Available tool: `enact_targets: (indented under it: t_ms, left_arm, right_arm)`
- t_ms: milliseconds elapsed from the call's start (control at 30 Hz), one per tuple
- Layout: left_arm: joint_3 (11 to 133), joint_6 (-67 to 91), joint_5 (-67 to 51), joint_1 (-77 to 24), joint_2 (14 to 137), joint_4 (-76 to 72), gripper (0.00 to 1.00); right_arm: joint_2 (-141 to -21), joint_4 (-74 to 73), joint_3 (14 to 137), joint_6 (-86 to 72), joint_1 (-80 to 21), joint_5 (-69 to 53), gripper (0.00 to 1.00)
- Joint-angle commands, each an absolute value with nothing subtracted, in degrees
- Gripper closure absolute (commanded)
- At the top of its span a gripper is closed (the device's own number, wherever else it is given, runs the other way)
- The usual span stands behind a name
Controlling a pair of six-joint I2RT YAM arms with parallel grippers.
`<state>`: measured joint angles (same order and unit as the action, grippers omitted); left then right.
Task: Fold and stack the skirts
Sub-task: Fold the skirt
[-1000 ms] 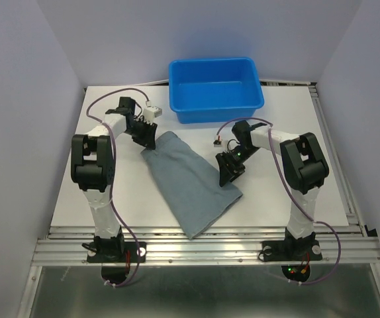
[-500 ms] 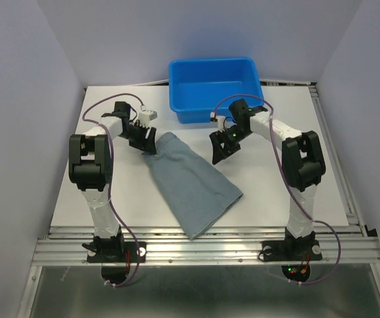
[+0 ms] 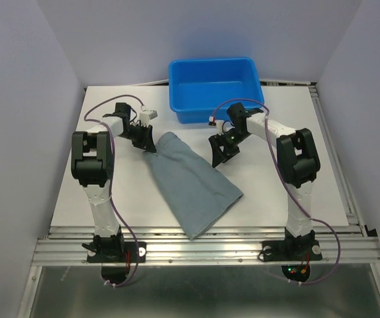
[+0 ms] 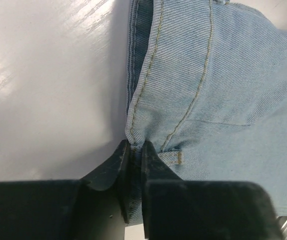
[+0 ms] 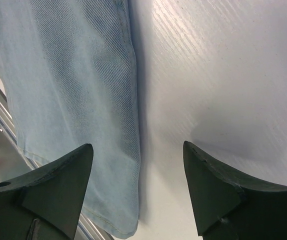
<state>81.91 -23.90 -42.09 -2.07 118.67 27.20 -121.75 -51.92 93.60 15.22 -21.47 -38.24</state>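
The first fold looks to be done; a lengthwise crease has been made. The skirt (image 3: pixel 193 185) lies flat and folded in half lengthwise on the table (image 3: pixel 110 192), running on a slant from its narrow far-left end to its wider end near the front edge, and it is well apart from the tub (image 3: pixel 216 114) at the far side.

The left gripper (image 4: pixel 135 147) is pinched tight on the far-left corner of the skirt, with cloth pressed between its fingers right at a stitched seam. The right gripper (image 5: pixel 136 147) is spread wide and holds nothing. It hangs over the skirt's right edge, one finger above cloth and the other above bare table. Whether it is already touching the surface is hard to tell from the wrist view; a shadow beneath it suggests it is just above.

The next move probably calls for the right gripper to settle on the far-right corner and close on it. Both arms could then lift the far end level and carry it toward the near hem. The one-sided hold risks dragging the cloth crooked if the left arm pulls alone.

The table is smooth, white and faintly glossy, so the denim-like fabric should slide easily on it. Plain pale walls (image 3: pixel 31 99) close in three sides, and metal rails (image 3: pixel 210 248) run along the near edge.
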Motion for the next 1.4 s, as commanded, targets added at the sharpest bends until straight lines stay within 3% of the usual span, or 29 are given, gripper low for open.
enact_targets:
  t_ms: [0, 600, 967, 1200, 1333, 1367]
  left_arm:
    - [83.1, -26.5, -41.8, -2.4, 120.2, 32.3, 0.97]
    - [83.5, -24.5, -43.9, -3.3, 107.5, 34.3, 1.00]
    - [79.7, -23.6, -37.1, -10.5, 101.4, 30.2, 1.00]
    - [76.9, -21.1, -34.7, -9.0, 103.4, 26.6, 1.00]
    - [77.2, -21.2, -33.2, -6.6, 105.8, 26.4, 0.53]
    - [77.3, -21.4, -32.9, -5.8, 106.6, 26.4, 0.36]
  right_arm:
    - [-121.0, -51.4, 92.6, 15.8, -21.6, -37.5, 0.23]
    - [-115.9, -52.6, 88.2, 17.4, -21.6, -35.9, 0.24]
    - [-117.1, -53.3, 88.5, 18.2, -21.6, -34.9, 0.24]
    - [-117.9, -54.3, 89.5, 18.0, -21.6, -35.1, 0.23]
    - [-118.2, -54.6, 89.7, 18.0, -21.6, -35.1, 0.23]
    - [-118.2, -54.5, 89.6, 18.0, -21.6, -35.1, 0.23]
